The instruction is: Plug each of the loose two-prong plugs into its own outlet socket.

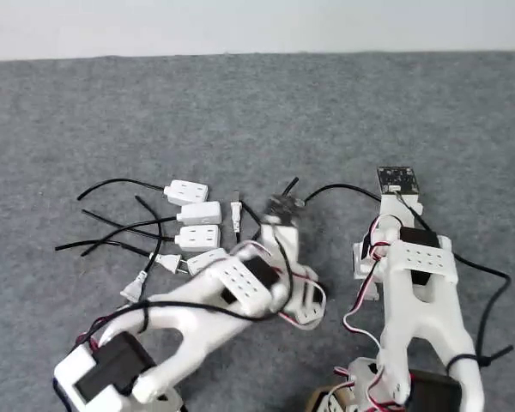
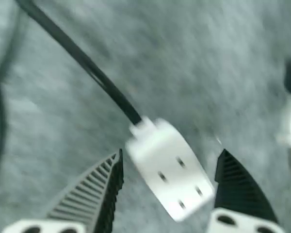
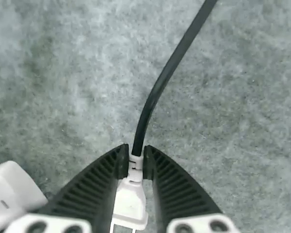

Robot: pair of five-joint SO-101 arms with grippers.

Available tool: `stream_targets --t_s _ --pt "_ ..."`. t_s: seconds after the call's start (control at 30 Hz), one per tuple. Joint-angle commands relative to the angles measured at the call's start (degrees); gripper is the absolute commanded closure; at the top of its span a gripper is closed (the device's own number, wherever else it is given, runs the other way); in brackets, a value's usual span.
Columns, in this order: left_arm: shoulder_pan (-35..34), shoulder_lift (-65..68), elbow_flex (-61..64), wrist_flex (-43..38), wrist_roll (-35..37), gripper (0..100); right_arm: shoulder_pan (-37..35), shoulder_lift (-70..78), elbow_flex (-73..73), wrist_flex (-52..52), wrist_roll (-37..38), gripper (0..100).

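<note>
White outlet sockets [image 1: 197, 225] cluster left of the grey mat's [image 1: 369, 112] middle with a loose plug [image 1: 235, 211] just beside, the left gripper [image 2: 172, 155] spread around a single socket [image 2: 167, 170], the right gripper [image 3: 136, 148] pinching a corded plug [image 3: 130, 199]: seemingly nothing is mated yet.

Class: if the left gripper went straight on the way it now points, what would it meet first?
Probably the white outlet socket, which sits directly ahead of the open left gripper, between its two fingertips; how near it is cannot be judged from the picture.

White sockets [image 1: 198, 213] in a column, black-corded white plug [image 3: 131, 201] pinched in right hand [image 3: 135, 156]
</note>
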Motion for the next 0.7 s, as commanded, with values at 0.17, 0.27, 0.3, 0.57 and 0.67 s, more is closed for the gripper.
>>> stream_targets --t_s 0.17,0.27,0.3,0.57,0.67 --pt "0.35 -2.29 -1.27 -1.41 0.53 75 -2.24 0.13 -3.34 0.92 1.14 99.1" --pt "2.02 -2.29 -1.19 -1.32 -2.55 81 -2.33 0.13 -3.34 0.92 1.14 99.1" --pt "2.46 -2.29 -1.19 -1.23 -4.48 82 -2.33 0.13 -3.34 0.92 1.14 99.1" --pt "3.96 -2.29 -1.27 1.41 -7.03 78 -2.33 0.13 -3.34 1.01 2.02 99.1" --pt "5.01 -2.37 -1.36 2.11 -12.57 77 -2.24 0.13 -3.34 1.01 2.29 99.1"
